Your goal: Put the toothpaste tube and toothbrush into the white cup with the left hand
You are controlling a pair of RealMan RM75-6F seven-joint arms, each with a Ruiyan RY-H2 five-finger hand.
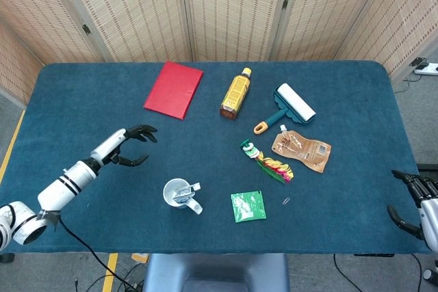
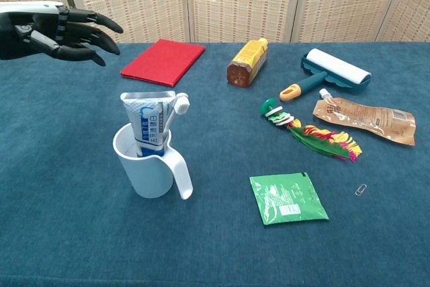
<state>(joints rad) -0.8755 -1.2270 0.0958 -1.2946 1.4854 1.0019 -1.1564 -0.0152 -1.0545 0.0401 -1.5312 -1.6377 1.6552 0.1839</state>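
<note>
The left hand (image 2: 64, 31) hung above the blue table (image 2: 60, 233) with its fingers (image 2: 101, 25) spread and nothing in them, well apart from the white cup (image 2: 149, 169) and up to its left in the chest view; the head view showed the same hand (image 1: 131, 147) clear of the cup (image 1: 179, 193). The toothpaste tube (image 2: 150, 122) stood upright in the cup with its flat crimped end uppermost, and the toothbrush (image 2: 178, 105) leaned beside it, its white head resting against the tube's top edge at the rim. Both task items looked to be in place, so the step in hand appeared to be the retreat, and doing it well would mean carrying the open hand away high and wide, so that no finger clipped the cup's handle (image 2: 180, 179) or the tall tube, either of which could tip the cup over. The right hand (image 1: 417, 200) sat at the table's far right edge, its fingers spread open. Beyond the cup lay a green sachet (image 2: 287, 197), a paper clip (image 2: 361, 189), a feathered shuttlecock (image 2: 309, 131), a brown spouted pouch (image 2: 366, 119), a lint roller (image 2: 329, 72), an amber bottle (image 2: 246, 62) on its side, and a red book (image 2: 163, 62).
</note>
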